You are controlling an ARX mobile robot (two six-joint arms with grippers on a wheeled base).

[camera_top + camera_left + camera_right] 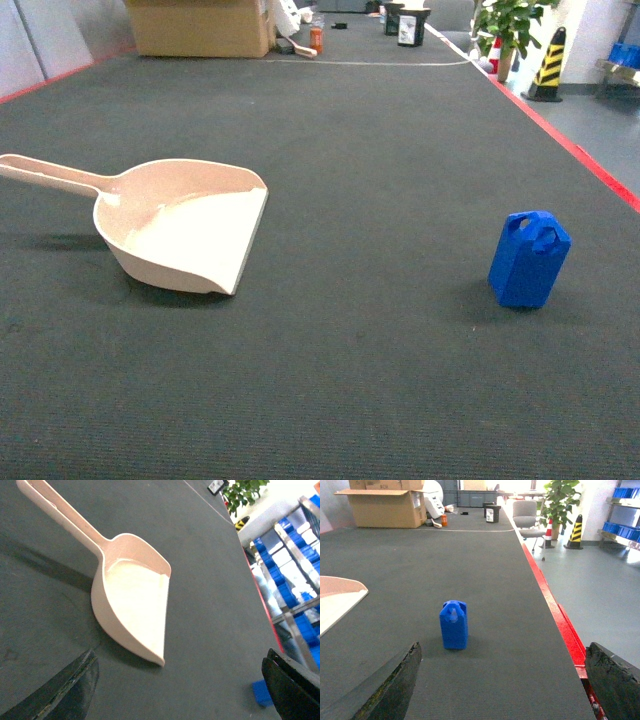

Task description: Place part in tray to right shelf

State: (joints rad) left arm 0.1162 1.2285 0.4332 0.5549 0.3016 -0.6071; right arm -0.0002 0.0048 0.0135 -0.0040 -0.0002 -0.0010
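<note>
The beige tray lies flat on the dark table mat at the left, its handle pointing left and its wide lip facing right. The small blue part stands upright on the mat at the right, well apart from the tray. Neither gripper shows in the head view. My left gripper is open above the mat, with the tray ahead of it and a corner of the part by its right finger. My right gripper is open and holds nothing; the part stands ahead, slightly left.
The table's red edge runs along the right. Past it a steel rack with blue crates, seemingly the right shelf, stands on the grey floor. A cardboard box, small containers, a plant and a striped cone are at the far end.
</note>
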